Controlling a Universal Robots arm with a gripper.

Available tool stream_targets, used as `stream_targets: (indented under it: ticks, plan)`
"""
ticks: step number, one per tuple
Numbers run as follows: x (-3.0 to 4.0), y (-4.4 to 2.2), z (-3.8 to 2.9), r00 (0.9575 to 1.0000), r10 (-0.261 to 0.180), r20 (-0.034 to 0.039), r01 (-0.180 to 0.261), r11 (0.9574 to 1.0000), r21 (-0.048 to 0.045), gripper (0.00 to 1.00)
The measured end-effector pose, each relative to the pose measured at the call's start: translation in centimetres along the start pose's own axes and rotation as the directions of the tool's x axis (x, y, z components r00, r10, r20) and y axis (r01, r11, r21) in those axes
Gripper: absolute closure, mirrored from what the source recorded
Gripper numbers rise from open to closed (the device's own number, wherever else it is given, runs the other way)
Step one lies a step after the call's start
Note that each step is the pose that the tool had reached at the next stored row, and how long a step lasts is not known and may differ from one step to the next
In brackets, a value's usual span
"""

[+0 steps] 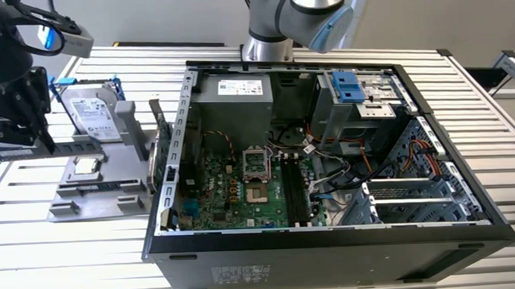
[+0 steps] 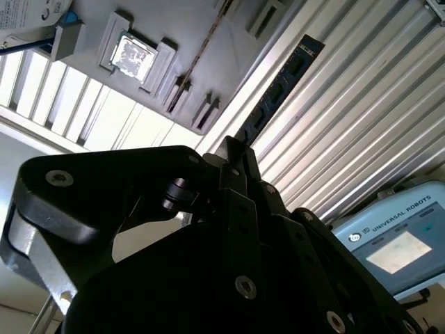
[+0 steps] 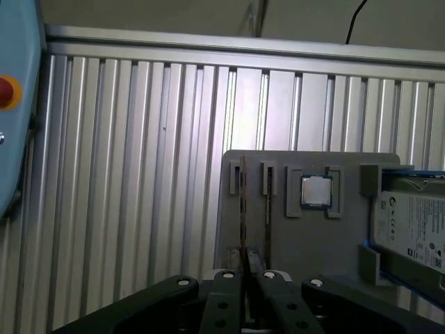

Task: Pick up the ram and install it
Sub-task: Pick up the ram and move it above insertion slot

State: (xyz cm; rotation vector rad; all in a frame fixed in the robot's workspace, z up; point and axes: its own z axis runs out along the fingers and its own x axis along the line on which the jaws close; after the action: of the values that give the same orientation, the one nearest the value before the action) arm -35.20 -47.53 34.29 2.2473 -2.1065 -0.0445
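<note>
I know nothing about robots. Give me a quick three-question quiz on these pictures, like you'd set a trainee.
1. True or false: the black gripper has its jaws closed on the ram, a long, narrow circuit-board stick with dark chips.
2. Multiple choice: the square silver processor chip sits in (A) the open black computer case, (B) the grey parts tray, (C) the gripper.
3. Short answer: in the exterior view, on which side of the computer case does the grey parts tray lie?

Key: 1 true; 2 B; 3 the exterior view's left.
</note>
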Motion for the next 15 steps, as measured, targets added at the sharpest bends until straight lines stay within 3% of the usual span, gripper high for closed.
stream_targets:
  ticks: [15]
  plan:
    - [0.02, 0.09, -0.97, 1.0, 0.0, 0.0, 0.0, 1.0, 0.0, 1.0]
